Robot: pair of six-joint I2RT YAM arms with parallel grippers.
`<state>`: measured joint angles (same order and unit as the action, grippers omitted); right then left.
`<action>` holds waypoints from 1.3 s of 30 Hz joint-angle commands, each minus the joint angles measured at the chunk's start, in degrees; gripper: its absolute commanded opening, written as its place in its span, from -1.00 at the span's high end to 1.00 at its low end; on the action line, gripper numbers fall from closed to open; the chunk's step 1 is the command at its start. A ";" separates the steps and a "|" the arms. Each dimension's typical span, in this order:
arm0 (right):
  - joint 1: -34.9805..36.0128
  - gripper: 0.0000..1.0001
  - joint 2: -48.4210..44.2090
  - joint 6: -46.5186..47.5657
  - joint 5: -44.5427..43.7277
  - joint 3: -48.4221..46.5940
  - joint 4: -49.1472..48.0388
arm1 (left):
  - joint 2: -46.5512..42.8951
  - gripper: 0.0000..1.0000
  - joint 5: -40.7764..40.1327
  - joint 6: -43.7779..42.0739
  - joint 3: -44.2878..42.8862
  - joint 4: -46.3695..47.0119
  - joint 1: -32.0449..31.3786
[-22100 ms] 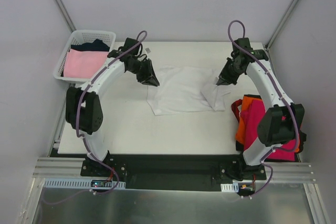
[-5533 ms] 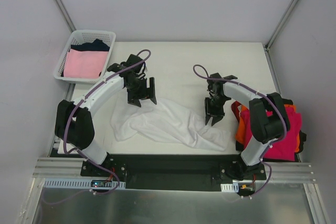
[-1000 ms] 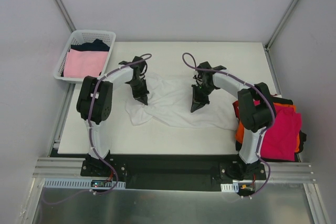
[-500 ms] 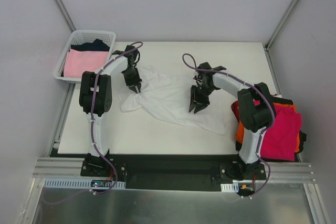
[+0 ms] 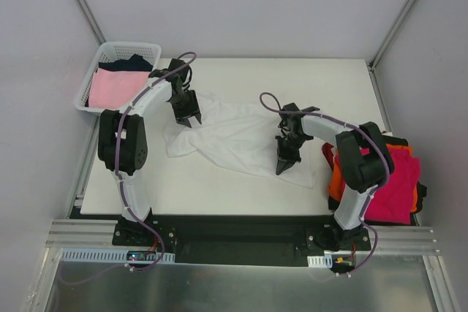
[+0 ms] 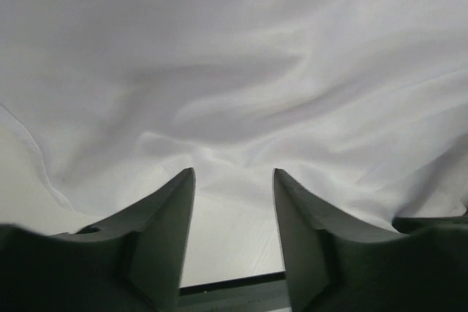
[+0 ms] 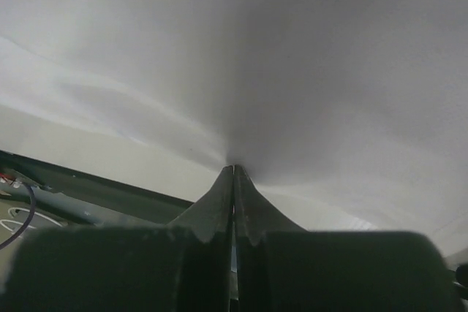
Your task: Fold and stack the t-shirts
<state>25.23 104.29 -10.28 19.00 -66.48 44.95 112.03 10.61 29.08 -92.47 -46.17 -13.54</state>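
Observation:
A crumpled white t-shirt [image 5: 234, 140] lies across the middle of the table [image 5: 292, 82]. My left gripper [image 5: 190, 120] is at the shirt's back-left edge. Its jaws are open in the left wrist view [image 6: 234, 174] with nothing between them, and the white cloth [image 6: 241, 71] lies just beyond the tips. My right gripper [image 5: 282, 170] is on the shirt's near-right part. It is shut [image 7: 234, 169], and the white cloth [image 7: 292, 56] fans out from its tip as if pinched there.
A magenta-red shirt [image 5: 391, 180] lies over an orange one [image 5: 336, 179] at the table's right edge. A white lattice basket [image 5: 91, 78] at the back left holds a pale pink shirt [image 5: 113, 87] and a navy one [image 5: 131, 62].
My left gripper has opened and let go of the shirt at the back left. My right gripper opened briefly, moved towards the near right and shut again on the cloth.

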 commanded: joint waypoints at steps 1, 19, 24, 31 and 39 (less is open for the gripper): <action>-1.15 0.98 0.64 -1.84 -1.25 2.85 -3.37 | -0.50 0.24 3.80 -0.61 4.74 1.43 -0.43; -9.50 0.98 13.13 2.37 -0.55 -10.60 -0.83 | -2.69 0.31 5.12 -1.13 10.02 2.23 -0.35; -10.29 0.90 12.95 3.17 -0.64 -10.69 -0.74 | -2.08 0.29 4.86 -1.13 10.38 2.31 -0.43; -11.08 0.85 11.20 3.51 1.99 -11.92 -0.39 | -1.55 0.21 4.86 -1.57 9.59 2.14 -0.43; -10.99 -0.23 3.39 3.52 10.61 -12.89 -0.21 | -9.18 -0.99 4.95 -1.04 8.62 2.14 -1.14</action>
<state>14.44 114.43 -7.42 26.59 -77.36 45.25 110.93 15.57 28.60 -82.43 -43.27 -13.58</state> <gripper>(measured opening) 0.531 0.949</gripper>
